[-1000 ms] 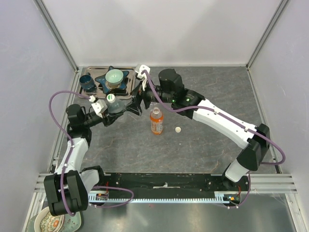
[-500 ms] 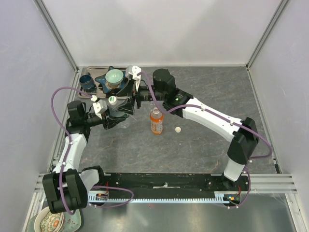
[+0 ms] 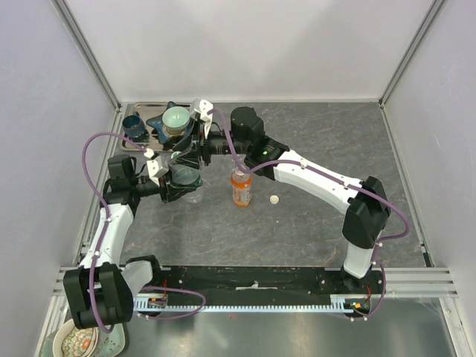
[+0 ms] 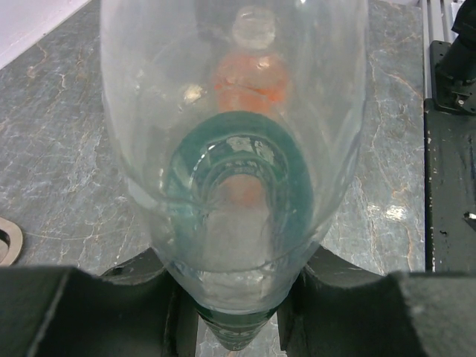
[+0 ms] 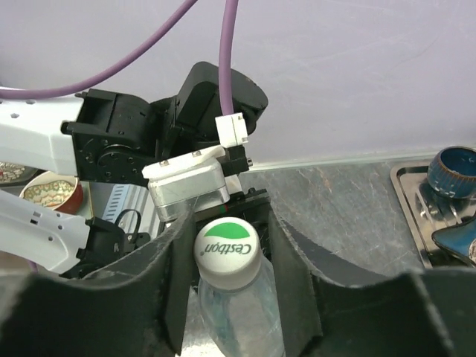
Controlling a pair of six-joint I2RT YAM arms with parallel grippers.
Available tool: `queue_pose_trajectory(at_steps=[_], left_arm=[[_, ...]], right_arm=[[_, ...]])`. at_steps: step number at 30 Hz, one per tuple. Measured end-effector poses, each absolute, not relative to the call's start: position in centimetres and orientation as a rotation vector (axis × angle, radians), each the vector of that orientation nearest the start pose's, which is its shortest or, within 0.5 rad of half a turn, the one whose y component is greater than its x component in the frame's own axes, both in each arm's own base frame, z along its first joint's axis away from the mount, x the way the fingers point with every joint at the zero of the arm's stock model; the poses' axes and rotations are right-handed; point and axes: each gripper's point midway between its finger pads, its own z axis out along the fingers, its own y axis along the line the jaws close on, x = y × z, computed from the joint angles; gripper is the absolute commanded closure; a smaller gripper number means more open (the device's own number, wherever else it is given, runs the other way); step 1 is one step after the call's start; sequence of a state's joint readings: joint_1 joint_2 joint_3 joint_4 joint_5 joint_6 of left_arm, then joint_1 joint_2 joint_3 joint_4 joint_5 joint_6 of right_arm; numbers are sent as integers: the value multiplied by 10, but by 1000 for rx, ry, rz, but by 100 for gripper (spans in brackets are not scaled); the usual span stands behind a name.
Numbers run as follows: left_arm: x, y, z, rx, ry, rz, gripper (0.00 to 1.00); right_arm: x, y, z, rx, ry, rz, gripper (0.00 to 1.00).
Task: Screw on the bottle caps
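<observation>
From above, the left gripper (image 3: 169,184) holds the greenish bottle (image 3: 186,177), at 9 o'clock from the orange bottle (image 3: 240,187). The right gripper (image 3: 195,147) meets it from 1 o'clock. A loose cap (image 3: 274,199) lies at 3 o'clock of the orange bottle.

In the left wrist view, the jaws are closed on the bottle's body.

In the right wrist view, the green-printed cap (image 5: 225,249) sits on the neck between the right fingers (image 5: 286,297) (pressing or not, we cannot tell). We would squeeze the cap squarely, then turn along the neck's axis.
</observation>
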State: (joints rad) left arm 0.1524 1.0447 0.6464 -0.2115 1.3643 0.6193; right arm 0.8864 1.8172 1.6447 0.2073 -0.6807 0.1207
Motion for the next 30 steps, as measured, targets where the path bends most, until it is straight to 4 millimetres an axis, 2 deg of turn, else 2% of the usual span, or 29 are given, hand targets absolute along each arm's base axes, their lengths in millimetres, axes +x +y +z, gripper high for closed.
queue_pose_trajectory(at_steps=[1,4,6,9,16,18,20,21,25,26,27,28,30], left_arm=[[248,-131,198,1054,1430,-913,84],[246,-132,199,1050,1440,-923,81],[245,-132,202,1050,1440,-920,80],[245,-131,206,1048,1445,-914,82],[244,-131,207,1044,1457,-908,82],[244,-131,209,1046,1452,-903,82],[244,-131,211,1049,1447,-899,83],[244,-131,211,1050,1446,-896,82],[244,-131,211,1047,1452,-896,79],[244,-131,210,1046,1454,-897,69],[244,-131,210,1045,1455,-896,15],[244,-130,210,1045,1456,-895,1],[244,-130,211,1046,1454,-889,1]], right_arm=[[255,494,354,-1135,1258,1297,61],[253,495,357,-1136,1255,1311,69],[253,496,359,-1140,1252,1315,69],[252,496,362,-1145,1243,1321,55],[251,495,356,-1161,1272,1317,44],[251,495,353,-1165,1290,1315,44],[251,495,351,-1168,1295,1312,50],[251,494,350,-1169,1298,1312,56],[250,495,349,-1180,1289,1306,74],[250,495,349,-1181,1288,1305,77],[250,495,349,-1182,1288,1305,79],[250,495,349,-1182,1288,1304,80],[251,495,349,-1179,1289,1299,83]])
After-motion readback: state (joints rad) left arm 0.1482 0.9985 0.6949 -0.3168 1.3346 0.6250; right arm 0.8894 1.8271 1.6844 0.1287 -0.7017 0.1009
